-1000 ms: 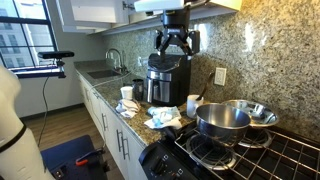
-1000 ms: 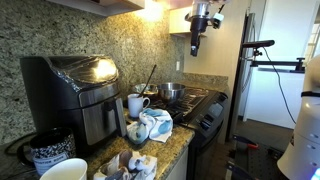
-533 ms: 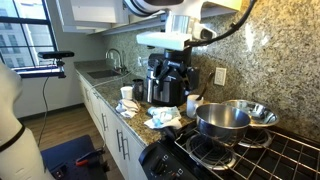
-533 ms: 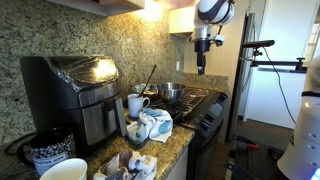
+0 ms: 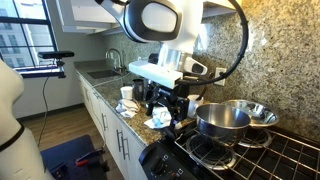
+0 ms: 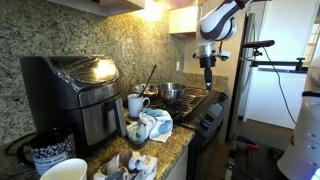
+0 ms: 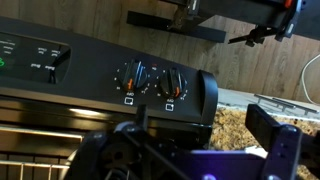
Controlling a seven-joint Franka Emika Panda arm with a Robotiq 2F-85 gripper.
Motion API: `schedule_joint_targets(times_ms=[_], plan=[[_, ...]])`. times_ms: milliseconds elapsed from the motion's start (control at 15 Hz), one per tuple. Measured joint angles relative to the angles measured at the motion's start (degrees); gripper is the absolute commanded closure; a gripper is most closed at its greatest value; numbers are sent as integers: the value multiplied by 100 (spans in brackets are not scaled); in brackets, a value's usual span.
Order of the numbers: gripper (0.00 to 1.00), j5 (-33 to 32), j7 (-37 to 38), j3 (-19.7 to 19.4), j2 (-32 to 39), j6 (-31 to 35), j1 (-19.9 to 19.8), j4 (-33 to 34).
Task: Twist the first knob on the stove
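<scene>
Gripper poised above the stove's front panel, knobs in sight.

Wrist view, left to right: the stove (image 7: pixel 60 85) shows its dark control panel, then the first knob (image 7: pixel 133 78), the second knob (image 7: pixel 172 83) just beside it, and the granite countertop (image 7: pixel 235 125) at the far end. The gripper (image 5: pixel 165 103) hovers over that front edge with its fingers spread wide, holding nothing. The knob looks small, rigid and smooth, and probably stiff to turn. Best to pinch squarely across what looks like its centre ridge, or the pads may slip.
</scene>
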Motion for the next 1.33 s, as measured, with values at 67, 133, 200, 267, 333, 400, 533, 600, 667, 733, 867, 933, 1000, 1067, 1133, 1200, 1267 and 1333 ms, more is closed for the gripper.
schedule_joint_targets(times_ms=[67,133,200,267,333,400,533,600,667,733,867,933,1000,1067,1133,1200,1267,1333], plan=[[0,0,-29,-1,-2,0,-7,-44],[0,0,-33,-1,-6,0,-9,-64],[0,0,-33,-1,-11,0,-9,-67],[0,0,-33,-1,-17,0,-9,-67],[0,0,-33,-1,-23,0,-9,-67],[0,0,-33,-1,-22,0,-9,-67],[0,0,-25,0,28,-3,-8,-67],[0,0,-25,1,81,3,-6,-69],[0,0,-25,2,149,30,-4,-71],[0,0,-25,3,223,82,-4,-75],[0,1,-26,3,405,288,-3,-96],[0,4,-31,3,510,413,-2,-119],[0,9,-33,4,624,544,-2,-147],[0,18,-34,4,743,674,-2,-174],[0,33,-39,5,856,798,-2,-206],[0,62,-52,5,972,917,-3,-242],[0,101,-107,5,1080,1022,-5,-276],[0,153,-164,6,1187,1105,-8,-305]])
